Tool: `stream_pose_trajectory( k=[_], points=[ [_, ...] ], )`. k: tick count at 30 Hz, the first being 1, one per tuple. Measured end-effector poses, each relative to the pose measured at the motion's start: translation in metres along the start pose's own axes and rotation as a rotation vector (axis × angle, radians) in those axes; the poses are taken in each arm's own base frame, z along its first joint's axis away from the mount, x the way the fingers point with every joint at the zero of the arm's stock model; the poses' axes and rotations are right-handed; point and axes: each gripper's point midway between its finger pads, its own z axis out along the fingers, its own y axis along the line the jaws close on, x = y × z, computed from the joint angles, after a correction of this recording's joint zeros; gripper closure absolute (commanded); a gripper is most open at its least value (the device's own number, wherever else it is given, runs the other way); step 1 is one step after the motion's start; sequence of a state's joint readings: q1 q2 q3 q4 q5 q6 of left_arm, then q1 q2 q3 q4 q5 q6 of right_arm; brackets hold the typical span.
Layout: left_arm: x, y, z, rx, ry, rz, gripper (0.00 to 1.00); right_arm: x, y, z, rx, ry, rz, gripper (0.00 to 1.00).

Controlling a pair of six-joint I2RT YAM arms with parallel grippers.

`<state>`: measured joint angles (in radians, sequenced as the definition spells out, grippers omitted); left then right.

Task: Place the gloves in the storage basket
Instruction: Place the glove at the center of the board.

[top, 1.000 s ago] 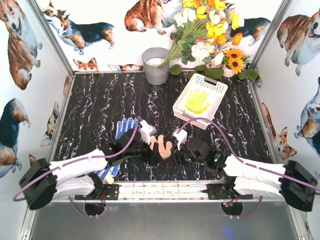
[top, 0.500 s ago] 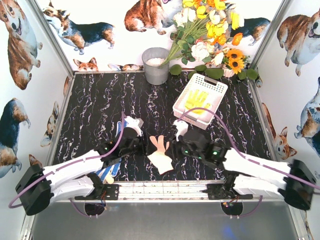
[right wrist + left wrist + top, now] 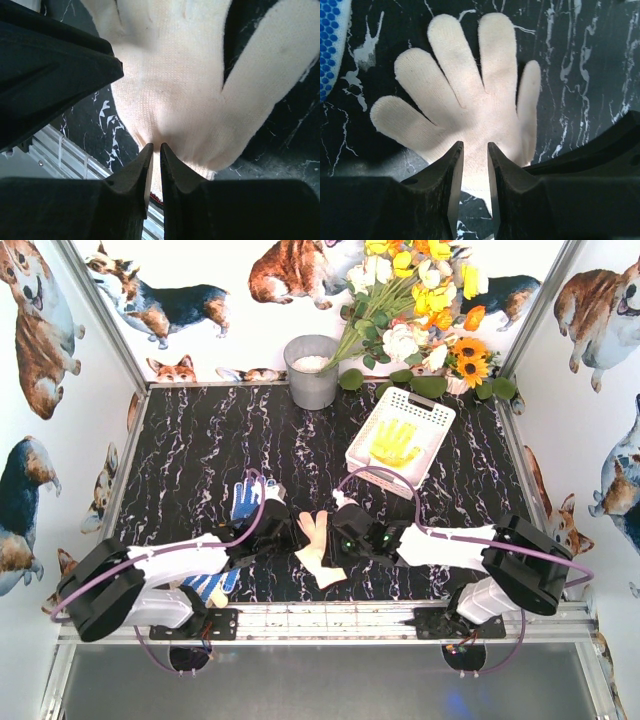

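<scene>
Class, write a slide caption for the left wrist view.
Left gripper pinching a cream knit glove spread flat on black marbled table.

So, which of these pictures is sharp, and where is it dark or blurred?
Top external view: evenly lit and sharp, though the cream glove is small. Left wrist view: the glove's knit shows clearly; the left fingers are black, without detail. Right wrist view: glove very near, its edges soft; the right fingers dark too.

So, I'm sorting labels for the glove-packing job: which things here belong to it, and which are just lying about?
Job: cream glove, blue dotted glove, second blue dotted glove, yellow glove, white lattice basket.
Lying about: grey metal bucket, flower bouquet.
</scene>
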<state>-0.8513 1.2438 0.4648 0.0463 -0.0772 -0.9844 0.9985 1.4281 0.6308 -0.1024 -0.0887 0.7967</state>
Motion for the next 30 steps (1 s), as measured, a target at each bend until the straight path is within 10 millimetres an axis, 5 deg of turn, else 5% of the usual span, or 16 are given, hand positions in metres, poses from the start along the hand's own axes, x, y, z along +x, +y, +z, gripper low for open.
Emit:
stream_pose_trajectory(
  k=[9,22,30],
  points=[
    [0.003,0.016,0.023,-0.061,-0.012,0.006,0.82,-0.004,-0.021,-0.004,0.093,-0.064,0.211,0.83],
    [-0.015,-0.018,0.064,0.023,-0.045,0.125,0.76,0.002,-0.039,-0.014,0.162,-0.074,0.301,0.79],
    [-0.024,-0.031,0.055,0.042,-0.038,0.224,0.63,-0.035,-0.031,-0.032,0.150,-0.106,0.250,0.75]
  ],
)
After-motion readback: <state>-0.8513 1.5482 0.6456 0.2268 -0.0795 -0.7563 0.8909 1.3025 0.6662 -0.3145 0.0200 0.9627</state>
